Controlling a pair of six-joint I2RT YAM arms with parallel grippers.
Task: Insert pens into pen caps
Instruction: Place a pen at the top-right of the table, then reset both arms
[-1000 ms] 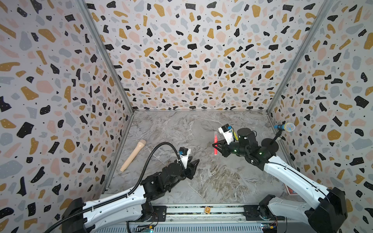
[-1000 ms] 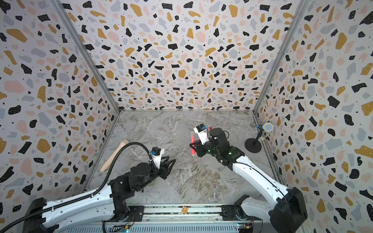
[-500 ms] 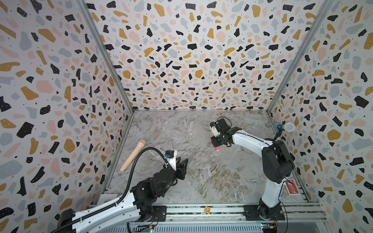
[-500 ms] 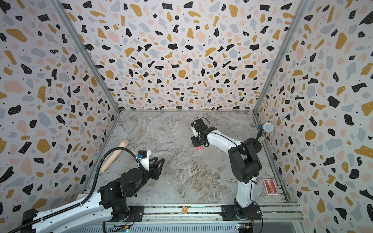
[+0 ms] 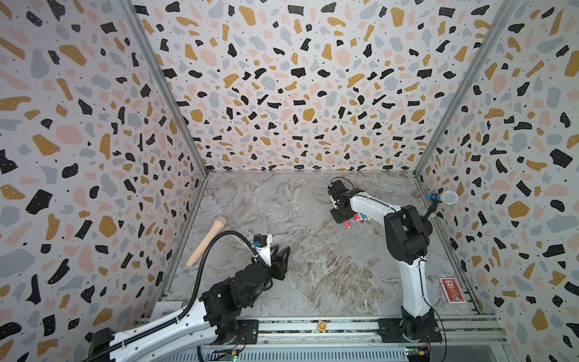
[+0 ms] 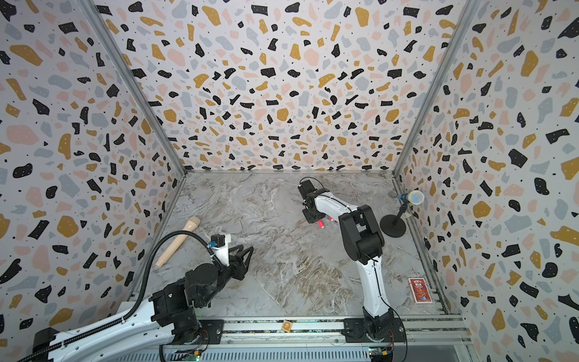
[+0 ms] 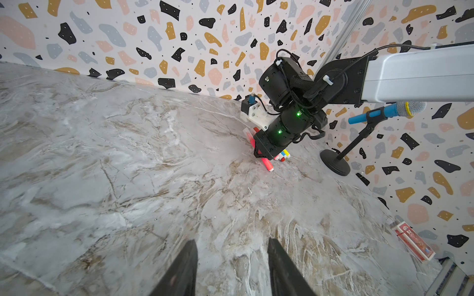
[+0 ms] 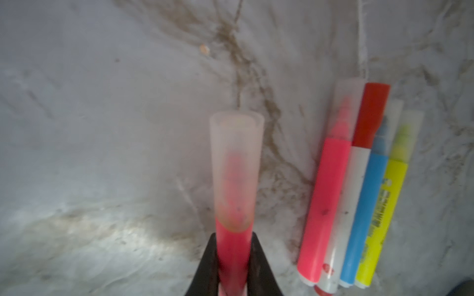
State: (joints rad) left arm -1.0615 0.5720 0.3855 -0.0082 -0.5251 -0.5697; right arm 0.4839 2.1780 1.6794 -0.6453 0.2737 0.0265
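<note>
My right gripper (image 8: pixel 233 237) is shut on a neon pink pen (image 8: pixel 232 256) that wears a clear pen cap (image 8: pixel 236 166). It hovers low over the marble floor at the back right (image 5: pixel 340 219). Beside it lie several pens in a row, each capped: pink (image 8: pixel 325 200), white-barrelled with a red cap (image 8: pixel 372 115), blue (image 8: pixel 364 205) and yellow (image 8: pixel 382 205). The left wrist view shows the held pen's tip (image 7: pixel 266 164) under that gripper. My left gripper (image 7: pixel 232 243) stands open and empty over the front left floor (image 5: pixel 283 250).
A beige microphone-shaped stick (image 5: pixel 206 241) lies by the left wall. A blue microphone (image 5: pixel 441 197) on a black round stand (image 6: pixel 392 225) is at the right wall. A red card box (image 5: pixel 451 290) lies front right, and an orange tag (image 5: pixel 322 326) on the front rail.
The right arm has carried the pink pen from mid-air down and back, next to the row of pens. The left gripper has drawn back a little toward the front left, still open.
</note>
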